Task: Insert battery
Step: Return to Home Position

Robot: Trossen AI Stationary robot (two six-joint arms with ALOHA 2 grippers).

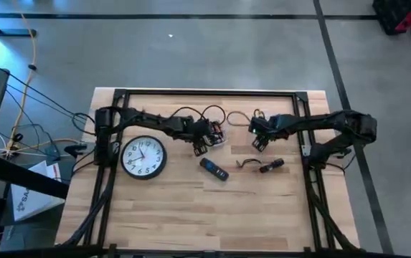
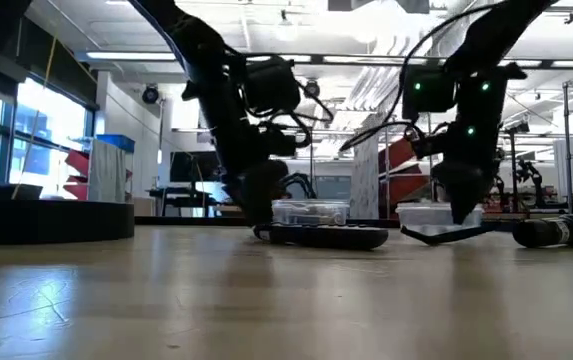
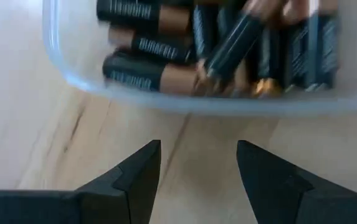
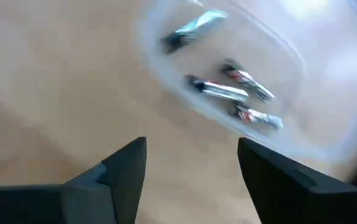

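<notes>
A clear tub (image 3: 166,102) of black-and-copper batteries (image 3: 147,43) stands on the wooden table just ahead of my left gripper (image 3: 198,149), which is open and close above the tabletop (image 1: 200,147). Beyond my right gripper (image 4: 192,146), also open and low (image 1: 259,143), is a second clear tub (image 4: 309,93) holding a few silver batteries (image 4: 225,90). A dark remote (image 1: 214,169) lies flat just near-side of the left gripper. A small dark flashlight (image 1: 271,166) and a loose dark piece (image 1: 244,163) lie near-side of the right gripper.
A round white wall clock (image 1: 143,157) lies face up at the table's left. Cables (image 1: 223,115) loop over the table behind the grippers. The near half of the tabletop (image 1: 205,215) is bare wood. A black frame (image 1: 205,93) runs along the table's far edge.
</notes>
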